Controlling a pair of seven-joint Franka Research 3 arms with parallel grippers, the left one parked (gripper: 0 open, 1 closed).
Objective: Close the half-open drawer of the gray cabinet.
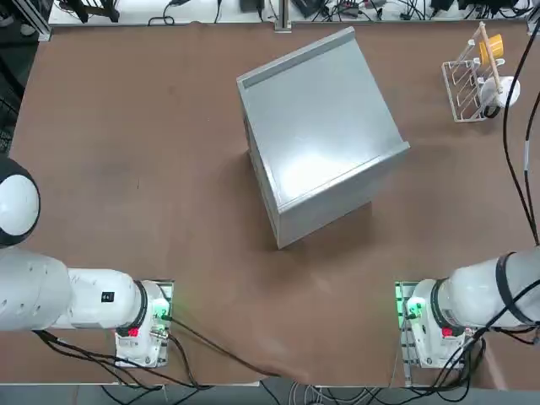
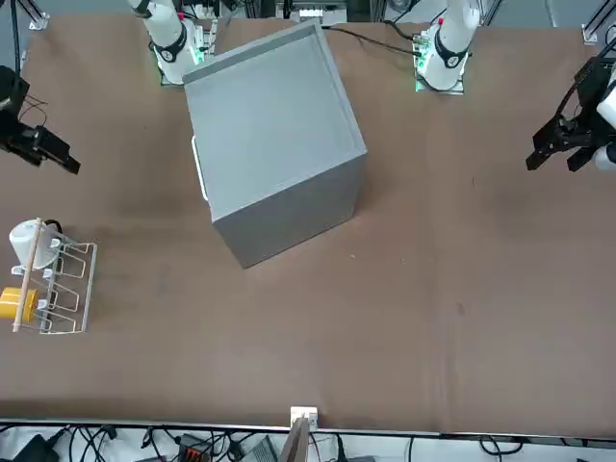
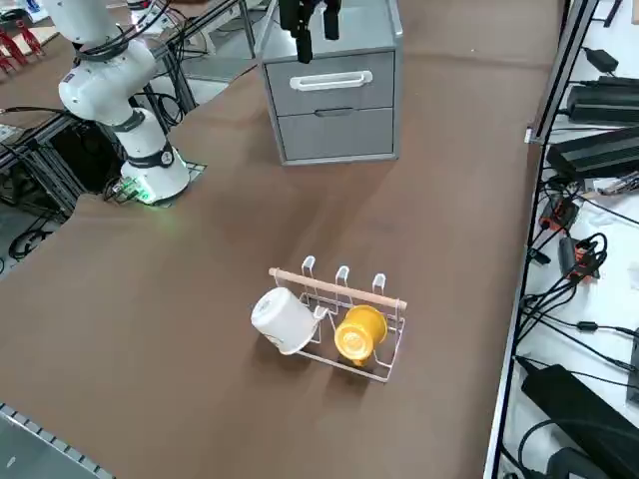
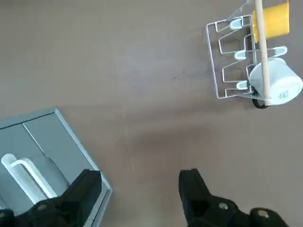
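Table (image 1: 126,169): brown surface, carrying every item listed below.

Gray cabinet (image 1: 321,126): large boxy metal unit standing near the middle of the table, turned at an angle to the table edges. We count two stacked drawer fronts on the face that looks toward the robot's right side.

Drawer (image 3: 334,98): the upper of the two fronts, gray, with a white bar handle (image 3: 331,80). From the right side view we see it lying about level with the front below; we see no interior from any camera. The overhead and front views show only the cabinet's top and side walls, with the handle peeping out at the edge in the front view.

Right gripper (image 4: 139,189): black, two-fingered, fingers (image 4: 90,189) spread apart with nothing between them. We place it raised above the table, just out from the cabinet's drawer face and not touching it; in the right side view it (image 3: 315,30) hangs in front of the cabinet's upper edge.

Wire rack (image 3: 349,319): small, white, well apart from the cabinet toward the robot's right. It carries a white cup (image 3: 283,319), a yellow cup (image 3: 359,332) and a wooden rod (image 3: 337,287) across its top.
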